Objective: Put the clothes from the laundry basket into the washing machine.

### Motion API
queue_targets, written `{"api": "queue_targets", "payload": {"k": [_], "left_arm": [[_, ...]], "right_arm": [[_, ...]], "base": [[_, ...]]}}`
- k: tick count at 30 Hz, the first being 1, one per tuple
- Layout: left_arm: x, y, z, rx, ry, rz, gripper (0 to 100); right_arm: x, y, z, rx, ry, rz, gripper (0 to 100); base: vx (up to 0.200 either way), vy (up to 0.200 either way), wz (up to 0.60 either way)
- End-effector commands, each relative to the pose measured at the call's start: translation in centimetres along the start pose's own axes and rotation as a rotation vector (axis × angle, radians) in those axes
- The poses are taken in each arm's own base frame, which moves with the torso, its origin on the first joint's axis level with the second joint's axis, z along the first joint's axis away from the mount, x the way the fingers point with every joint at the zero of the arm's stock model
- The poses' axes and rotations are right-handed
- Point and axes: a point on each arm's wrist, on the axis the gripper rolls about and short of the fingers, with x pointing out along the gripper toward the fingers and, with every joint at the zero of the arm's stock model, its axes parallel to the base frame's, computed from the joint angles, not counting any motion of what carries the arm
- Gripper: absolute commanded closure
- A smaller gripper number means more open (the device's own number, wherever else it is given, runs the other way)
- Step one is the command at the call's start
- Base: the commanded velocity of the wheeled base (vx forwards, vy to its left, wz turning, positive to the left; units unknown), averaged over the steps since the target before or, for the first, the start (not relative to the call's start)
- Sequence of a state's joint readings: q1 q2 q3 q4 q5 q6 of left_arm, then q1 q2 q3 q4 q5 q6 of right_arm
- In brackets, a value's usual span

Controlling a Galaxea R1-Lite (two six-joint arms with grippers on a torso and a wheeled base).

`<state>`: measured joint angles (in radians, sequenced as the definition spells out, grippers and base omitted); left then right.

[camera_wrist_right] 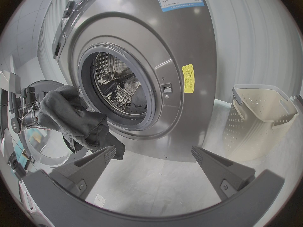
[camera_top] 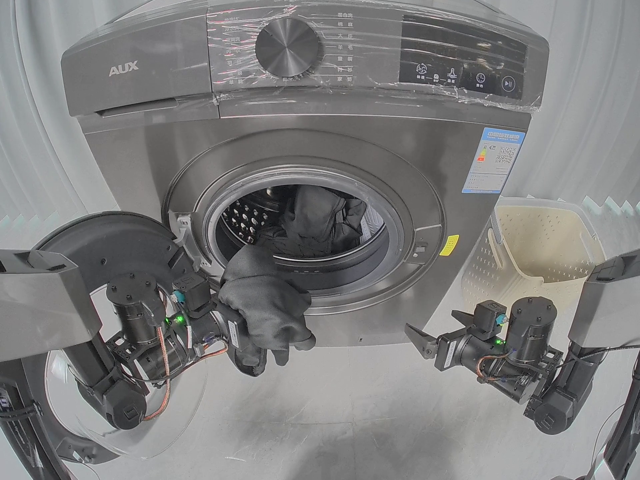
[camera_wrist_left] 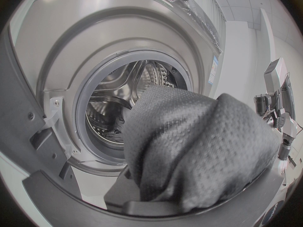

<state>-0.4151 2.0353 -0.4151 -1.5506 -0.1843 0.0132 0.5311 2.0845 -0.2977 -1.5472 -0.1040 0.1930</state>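
Where garment (camera_top: 267, 301) drapes, left gripper (camera_top: 241, 349) mostly hidden

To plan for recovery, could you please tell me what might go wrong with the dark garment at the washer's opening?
The dark garment is draped over the left gripper, much of it hanging outside the door seal; it could snag there or slip to the floor. Clothes in the drum sit near the front and may block it.

Down on the pale grey tiled floor (camera_top: 373, 401), the silver front-loading washing machine (camera_top: 400, 141) stands at the far middle, and the cream perforated plastic laundry basket (camera_top: 540, 248) sits just beside it on the right.
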Motion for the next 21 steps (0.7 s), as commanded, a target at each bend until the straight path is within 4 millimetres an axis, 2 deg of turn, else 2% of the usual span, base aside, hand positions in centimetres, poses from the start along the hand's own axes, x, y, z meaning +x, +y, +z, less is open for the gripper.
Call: {"api": "queue_targets", "payload": {"k": [1,3,9,21], "left_arm": [[0.0,-0.3,-0.3,-0.001,0.013,-0.01,100],[0.0,-0.4,-0.2,0.0,0.01,-0.014,100],[0.1,-0.5,-0.6,-0.002,0.021,-0.011,100],[0.2,-1.4,-0.6,-0.001,0.024,-0.039,100]], "right_arm": [[0.0,0.2,-0.1,0.0,0.005,0.006,0],[0.0,0.3,-0.2,-0.002,0.009,0.01,0],[-0.1,0.5,-0.2,-0.003,0.007,0.015,0],[-0.2,1.0,-0.2,-0.007,0.006,0.027,0]], "base": [[0.0,0.0,0.0],[0.0,0.0,0.0],[0.2,0.0,0.0],[0.0,0.0,0.0]]}}
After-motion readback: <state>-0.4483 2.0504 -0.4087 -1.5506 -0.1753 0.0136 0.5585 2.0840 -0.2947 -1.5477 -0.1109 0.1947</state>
